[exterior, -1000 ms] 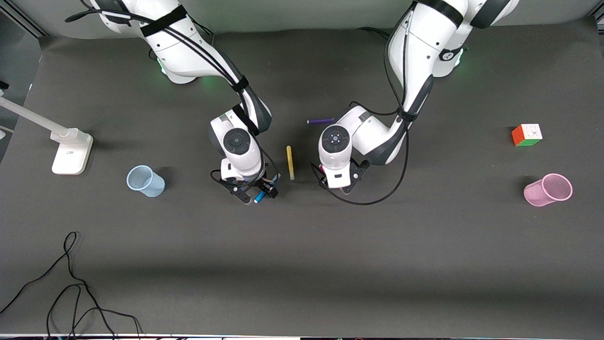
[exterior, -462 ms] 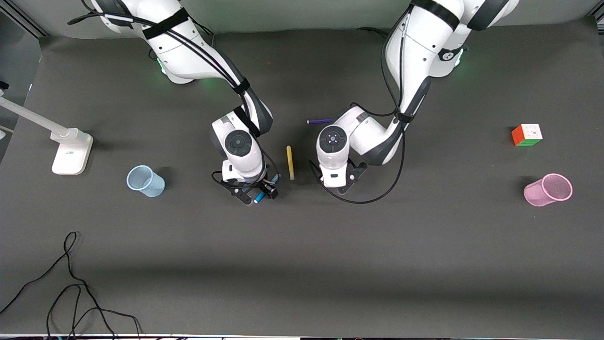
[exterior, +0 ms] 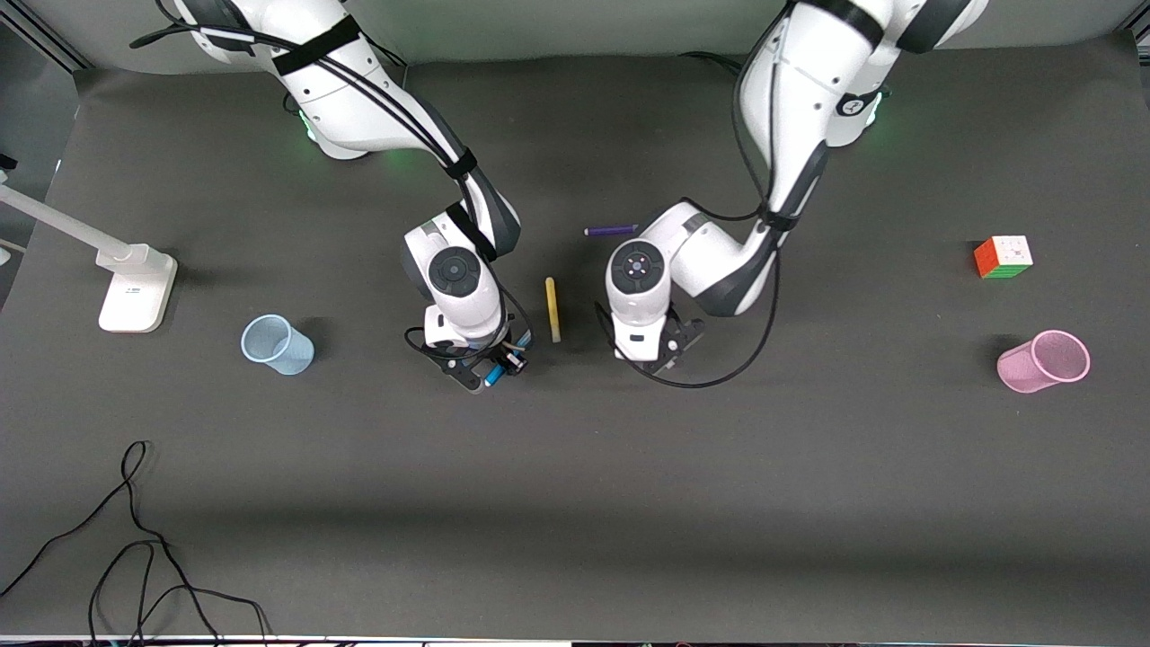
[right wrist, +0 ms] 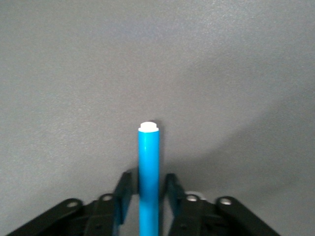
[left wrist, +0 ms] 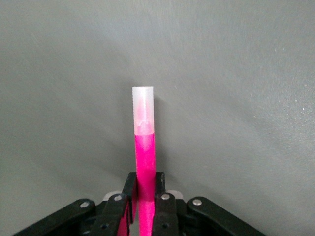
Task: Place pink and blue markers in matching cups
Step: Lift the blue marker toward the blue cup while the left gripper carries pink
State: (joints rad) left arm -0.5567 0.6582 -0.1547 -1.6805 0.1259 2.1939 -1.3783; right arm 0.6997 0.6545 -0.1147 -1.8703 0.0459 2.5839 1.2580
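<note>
My right gripper (exterior: 491,367) is down at the table mid-way along it, its fingers (right wrist: 127,184) straddling the blue marker (right wrist: 148,162); a narrow gap shows between it and each finger. The blue marker's end pokes out under the hand (exterior: 492,375). My left gripper (exterior: 643,350) is shut on the pink marker (left wrist: 145,157), which points out from between the fingers (left wrist: 160,178) just above the mat; in the front view that hand hides it. The pale blue cup (exterior: 275,344) lies toward the right arm's end, the pink cup (exterior: 1042,361) toward the left arm's end.
A yellow marker (exterior: 552,308) lies between the two hands. A purple marker (exterior: 611,230) lies farther from the front camera beside the left arm. A colour cube (exterior: 1004,257), a white stand (exterior: 135,288) and a black cable (exterior: 135,539) sit near the edges.
My left hand has shifted a little toward the left arm's end, and the pink sliver beside it no longer shows. My right hand has barely moved.
</note>
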